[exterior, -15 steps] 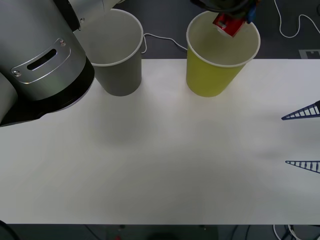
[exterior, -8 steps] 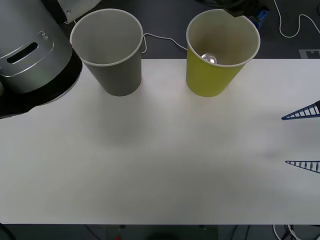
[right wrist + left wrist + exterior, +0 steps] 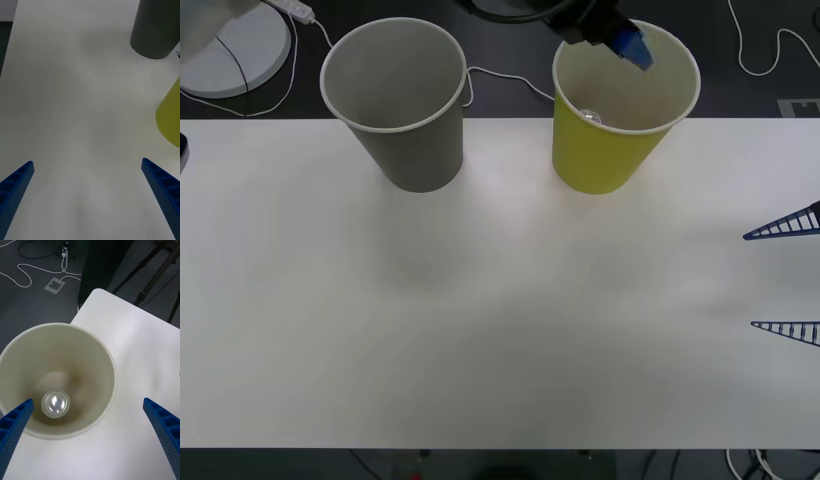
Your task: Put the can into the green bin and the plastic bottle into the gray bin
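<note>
Your left gripper (image 3: 88, 442) hangs right above the green bin (image 3: 610, 150), fingers spread wide w/ nothing between them; in the front view a blue fingertip (image 3: 632, 48) pokes over the bin's far rim. Straight below it, the can (image 3: 57, 404) stands upright at the bottom of the bin: you see a round shiny metal top, small against the pale inner wall; the sides of the can are hidden from that angle. From the front just a bit of that top (image 3: 592, 117) glints inside. Bin is yellow-green outside, tapered, white rim. The gray bin (image 3: 402, 110), same shape, dull gray w/ white rim, stands apart from it on the white table (image 3: 500, 330). Your right gripper (image 3: 90, 198) hovers over the table well off from both bins, fingers wide apart, holding nothing.
</note>
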{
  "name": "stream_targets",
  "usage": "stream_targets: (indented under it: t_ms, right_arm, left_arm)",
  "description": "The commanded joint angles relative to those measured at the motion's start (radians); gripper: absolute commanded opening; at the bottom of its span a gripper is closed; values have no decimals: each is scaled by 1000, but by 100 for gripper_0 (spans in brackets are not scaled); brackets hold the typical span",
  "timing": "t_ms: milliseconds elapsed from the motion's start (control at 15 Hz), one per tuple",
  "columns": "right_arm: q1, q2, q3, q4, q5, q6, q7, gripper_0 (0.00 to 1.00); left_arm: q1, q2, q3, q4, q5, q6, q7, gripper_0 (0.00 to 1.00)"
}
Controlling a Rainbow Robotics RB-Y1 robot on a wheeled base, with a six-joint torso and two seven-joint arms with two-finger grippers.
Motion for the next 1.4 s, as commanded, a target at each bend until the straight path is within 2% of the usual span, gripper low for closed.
stream_targets:
  t_ms: [67, 333, 600, 800, 1133, 1400]
  right_arm:
    - [0, 0, 0, 0, 0, 0, 0, 100]
    - [0, 0, 0, 0, 0, 0, 0, 100]
    - [0, 0, 0, 0, 0, 0, 0, 100]
    - [0, 0, 0, 0, 0, 0, 0, 100]
    - [0, 0, 0, 0, 0, 0, 0, 100]
    - [0, 0, 0, 0, 0, 0, 0, 100]
  left_arm:
    - [127, 75, 134, -144, 0, -90, -43, 100]
    - [297, 179, 269, -314, 23, -154, -141, 100]
    - [514, 223, 456, -452, 32, -217, -216, 100]
    - [679, 251, 570, -572, 32, -222, -249, 100]
    - [913, 269, 765, -655, 43, -327, -495, 100]
    - [1080, 272, 864, -696, 57, -355, -677, 100]
